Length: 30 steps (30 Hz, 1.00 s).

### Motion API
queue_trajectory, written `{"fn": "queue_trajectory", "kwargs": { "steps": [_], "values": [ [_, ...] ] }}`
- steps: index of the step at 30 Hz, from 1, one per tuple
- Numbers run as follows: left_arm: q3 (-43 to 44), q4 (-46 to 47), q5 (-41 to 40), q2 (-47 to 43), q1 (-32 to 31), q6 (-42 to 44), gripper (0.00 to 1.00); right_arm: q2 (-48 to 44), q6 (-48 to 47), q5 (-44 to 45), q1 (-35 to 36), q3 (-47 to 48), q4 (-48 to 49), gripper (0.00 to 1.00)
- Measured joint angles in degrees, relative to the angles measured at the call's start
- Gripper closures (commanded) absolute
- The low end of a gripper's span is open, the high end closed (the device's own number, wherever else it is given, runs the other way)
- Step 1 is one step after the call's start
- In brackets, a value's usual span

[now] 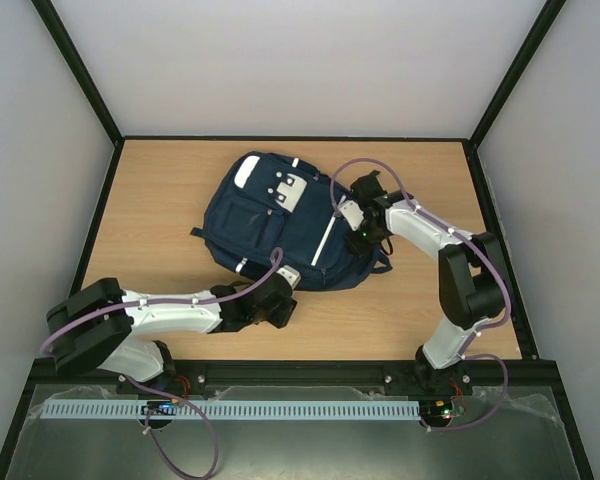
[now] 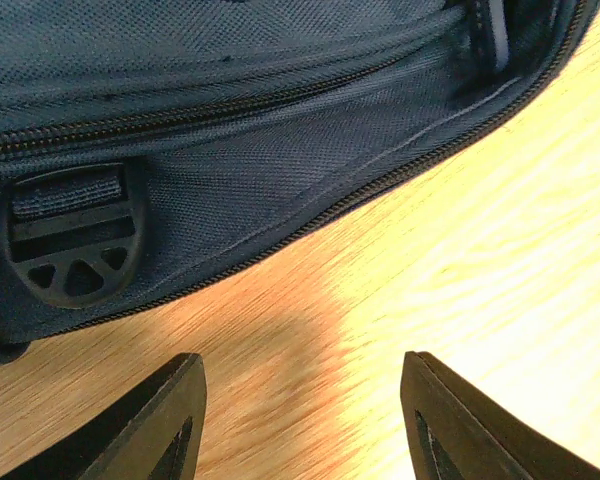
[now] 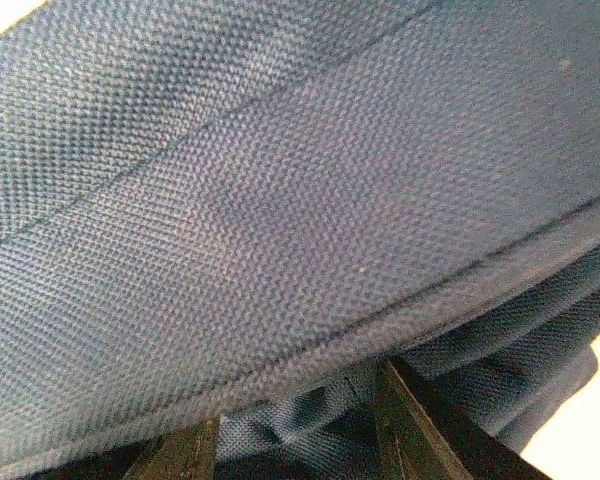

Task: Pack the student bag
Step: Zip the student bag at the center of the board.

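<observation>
**Asker:** Top external view first: where does the student bag [image 1: 280, 225] lie for you?

**Helper:** In the middle of the table [image 1: 160, 190]. Its long way runs from far left to near right. Your left gripper [image 1: 285, 298] is just beside its near edge. Your right gripper [image 1: 362, 225] is up against its right side.

**Asker:** Are they holding anything?

**Helper:** Your left one is partly open and holds nothing. The bag is just past its tips. Your right fingers [image 3: 410, 420] stand a bit apart with cloth bunched there, and I cannot tell if they grip it.

**Asker:** And the room?

**Helper:** You have flat wood, with walls close on three sides.
</observation>
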Motion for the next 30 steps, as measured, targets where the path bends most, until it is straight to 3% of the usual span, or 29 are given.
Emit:
{"fn": "queue_trajectory", "kwargs": {
  "steps": [7, 15, 22, 30],
  "values": [
    [0.00, 0.50, -0.59, -1.86, -0.57, 0.35, 0.41, -8.79, 0.92, 1.40, 0.00, -4.94, 0.98, 0.51],
    [-0.42, 1.57, -3.96, -6.54, -0.57, 0.48, 0.43, -23.39, 0.66, -5.40, 1.86, -12.39, -1.51, 0.55],
    [-0.92, 2.56, -4.92, -5.99, -0.55, -0.37, 0.46, -21.49, 1.46, -9.18, 10.47, -13.70, -1.55, 0.55],
    [-0.92, 2.49, -6.01, -5.84, -0.55, -2.43, 0.45, -15.47, 5.27, -8.96, 15.28, -13.64, 2.80, 0.54]
  ]
}}
